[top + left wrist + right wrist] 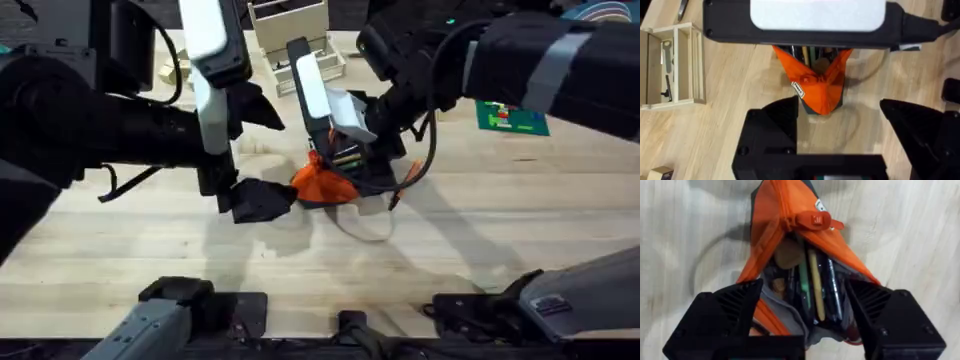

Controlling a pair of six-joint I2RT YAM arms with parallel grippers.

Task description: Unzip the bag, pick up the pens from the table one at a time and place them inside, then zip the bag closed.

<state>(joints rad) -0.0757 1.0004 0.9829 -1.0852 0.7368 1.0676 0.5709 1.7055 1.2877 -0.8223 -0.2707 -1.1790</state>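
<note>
Bag (322, 184) on table (150, 250) centre; pens (816, 285) inside bag (mouth gaping); left gripper (262, 198) just beside bag.

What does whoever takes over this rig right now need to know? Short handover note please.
Left gripper: jaws open, empty, hovering just short of the closed end of the bag.
Right gripper: jaws open, straddling the bag's open end, gripping nothing.
Bag: lies mid-table, partly unzipped, with the pull tab part-way along.
Pens: several already inside the open mouth. One slim orange item lies on the table beside the bag; cannot tell whether it is a pen.
Done: unzipping, loading most pens.
Left: check that stray item, then zip the bag closed.
</note>
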